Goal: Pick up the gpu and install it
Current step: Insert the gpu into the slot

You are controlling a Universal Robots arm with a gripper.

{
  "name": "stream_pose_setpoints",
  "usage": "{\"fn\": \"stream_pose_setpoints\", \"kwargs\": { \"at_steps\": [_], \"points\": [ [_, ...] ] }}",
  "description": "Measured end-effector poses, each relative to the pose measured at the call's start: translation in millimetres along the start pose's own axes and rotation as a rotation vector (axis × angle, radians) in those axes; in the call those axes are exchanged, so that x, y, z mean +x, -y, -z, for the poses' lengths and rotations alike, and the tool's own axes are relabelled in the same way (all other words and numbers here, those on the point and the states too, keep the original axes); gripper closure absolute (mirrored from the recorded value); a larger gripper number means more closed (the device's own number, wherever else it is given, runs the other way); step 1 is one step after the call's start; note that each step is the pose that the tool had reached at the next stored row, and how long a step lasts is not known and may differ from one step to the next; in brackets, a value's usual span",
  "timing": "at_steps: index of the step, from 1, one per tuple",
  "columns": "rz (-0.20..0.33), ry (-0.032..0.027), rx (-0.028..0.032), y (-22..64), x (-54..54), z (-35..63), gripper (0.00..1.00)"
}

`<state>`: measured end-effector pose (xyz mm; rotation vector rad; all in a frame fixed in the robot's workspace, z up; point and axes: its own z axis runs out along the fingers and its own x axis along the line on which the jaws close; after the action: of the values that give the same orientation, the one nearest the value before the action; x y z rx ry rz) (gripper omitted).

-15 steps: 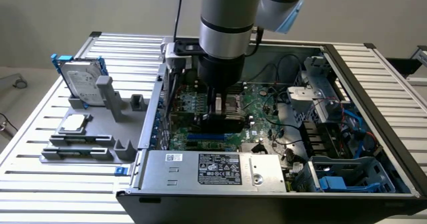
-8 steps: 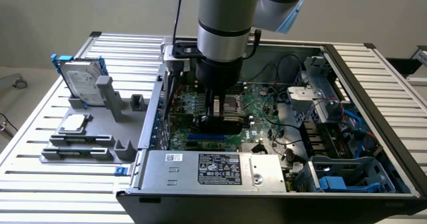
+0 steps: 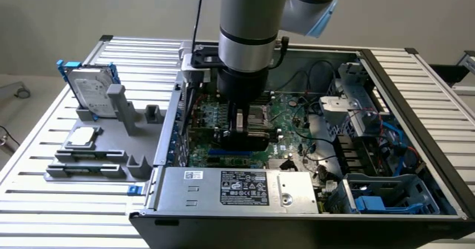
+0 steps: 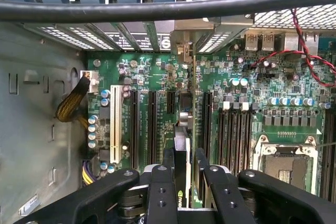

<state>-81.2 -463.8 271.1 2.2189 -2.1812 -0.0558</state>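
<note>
Tool [image 4: 185, 154] pinches the gpu [image 4: 181, 184] edge-on above the motherboard [image 4: 157, 72], the card's long axis parallel with the motherboard's black expansion slots [image 4: 152, 124]; whether it is seated is unclear

The black rectangular label [image 3: 248, 187] on the silver metal power-supply box [image 3: 297, 200] bore white print and certification marks, all too small to read.

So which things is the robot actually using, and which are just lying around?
For the job: gpu, gripper holding it, motherboard, computer case.
Just lying about: hard drive, small square chip, grey holder rack.
</note>
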Motion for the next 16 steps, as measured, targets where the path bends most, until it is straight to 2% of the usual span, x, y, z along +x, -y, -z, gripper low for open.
{"fn": "stream_pose_setpoints", "kwargs": {
  "at_steps": [6,16],
  "points": [
    [0.0,0.0063,0.0001,-1.5,-0.1,-1.9,0.74],
    [0.0,0.0073,0.0001,-1.7,0.0,-7.9,0.74]
  ]
}}
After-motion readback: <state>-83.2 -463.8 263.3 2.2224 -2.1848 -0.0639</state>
